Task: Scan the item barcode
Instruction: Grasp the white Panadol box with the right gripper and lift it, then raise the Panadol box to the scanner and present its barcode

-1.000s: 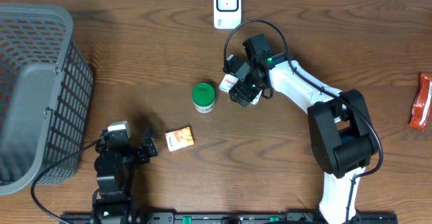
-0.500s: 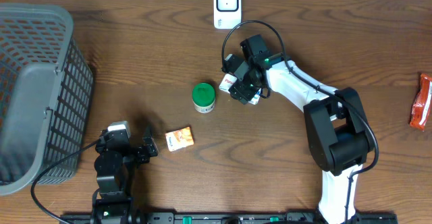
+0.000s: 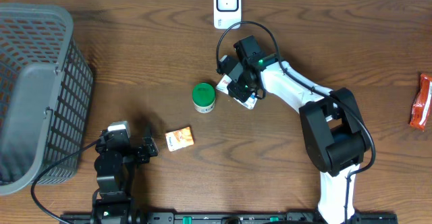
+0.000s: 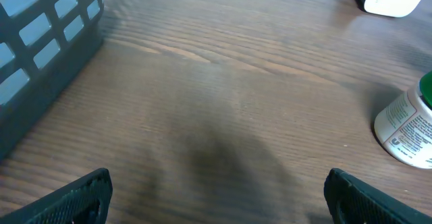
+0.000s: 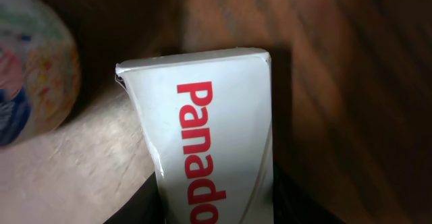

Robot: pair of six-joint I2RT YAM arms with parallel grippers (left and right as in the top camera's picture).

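A white box with red "Panado" lettering [image 5: 209,129] lies on the wooden table, just right of a green-lidded bottle [image 3: 204,97]. My right gripper [image 3: 237,89] is down over the box, and in the right wrist view its dark fingers [image 5: 138,207] press against both long sides, so it is shut on the box. No barcode shows on the box's visible face. The white scanner [image 3: 227,6] stands at the table's far edge, a little beyond this gripper. My left gripper [image 3: 142,148] rests open near the front left, with only bare table between its fingertips [image 4: 81,197].
A grey mesh basket [image 3: 34,82] fills the left side. A small orange box [image 3: 179,138] lies near the left gripper. A red packet [image 3: 422,101] lies at the far right edge. The bottle [image 5: 30,75] is close beside the held box.
The right gripper has shifted slightly left toward the bottle and its fingers have closed in on the white box. The left arm has not moved.
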